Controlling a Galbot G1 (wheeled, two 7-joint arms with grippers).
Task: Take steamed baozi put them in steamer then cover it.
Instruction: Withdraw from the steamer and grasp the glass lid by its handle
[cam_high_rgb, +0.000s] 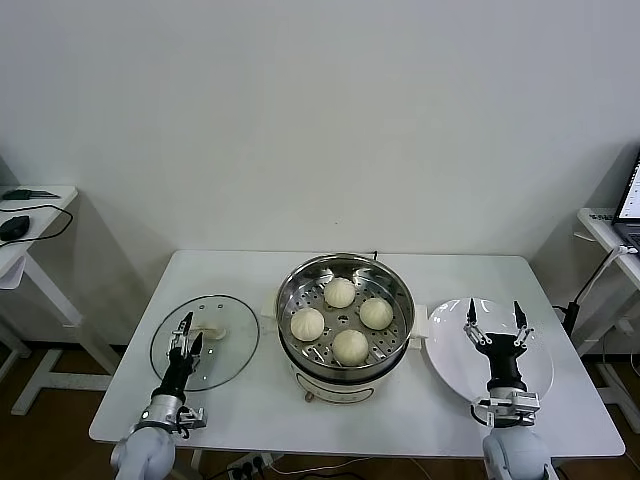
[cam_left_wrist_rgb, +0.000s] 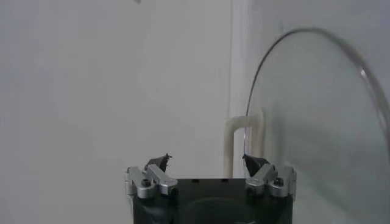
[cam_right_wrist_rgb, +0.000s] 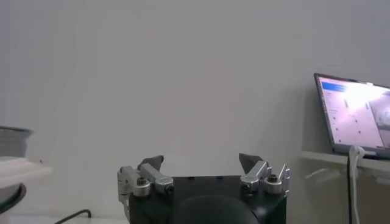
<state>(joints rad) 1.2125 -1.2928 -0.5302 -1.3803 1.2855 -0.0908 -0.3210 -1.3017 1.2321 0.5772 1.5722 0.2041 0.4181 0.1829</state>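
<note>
4 baozi (cam_high_rgb: 340, 292) are seen lying in the steamer (cam_high_rgb: 345, 268), spread around its perforated tray, none touching another. The steamer is placed at the middle of the white surface (cam_high_rgb: 250, 400), on a cream base, and it is uncovered.

The cover (cam_high_rgb: 232, 340) is laid flat on the surface just left of the steamer, apart from it, with its cream handle (cam_high_rgb: 211, 331) at the centre. The left hand (cam_high_rgb: 186, 333) is held over the cover's near left part, pointing toward the handle; its fingers are apart and nothing is gripped between them. In the left wrist view the cover's glass (cam_left_wrist_rgb: 317, 122) and metal rim are seen beyond the left hand (cam_left_wrist_rgb: 210, 161), with the handle (cam_left_wrist_rgb: 244, 137) just past the fingertips (cam_left_wrist_rgb: 161, 161).

A white plate (cam_high_rgb: 450, 362) is set on the surface just right of the steamer, with nothing lying on it. The right hand (cam_high_rgb: 494, 322) is held over the plate, its fingers spread wide and nothing held. In the right wrist view the right hand (cam_right_wrist_rgb: 201, 163) is shown against the bare wall, with a lit laptop (cam_right_wrist_rgb: 353, 119) on a side desk beyond.

At the far left a second desk (cam_high_rgb: 30, 225) is seen with a black mouse (cam_high_rgb: 14, 227) and cable on it. Between the cover and the steamer nothing is seen standing.
</note>
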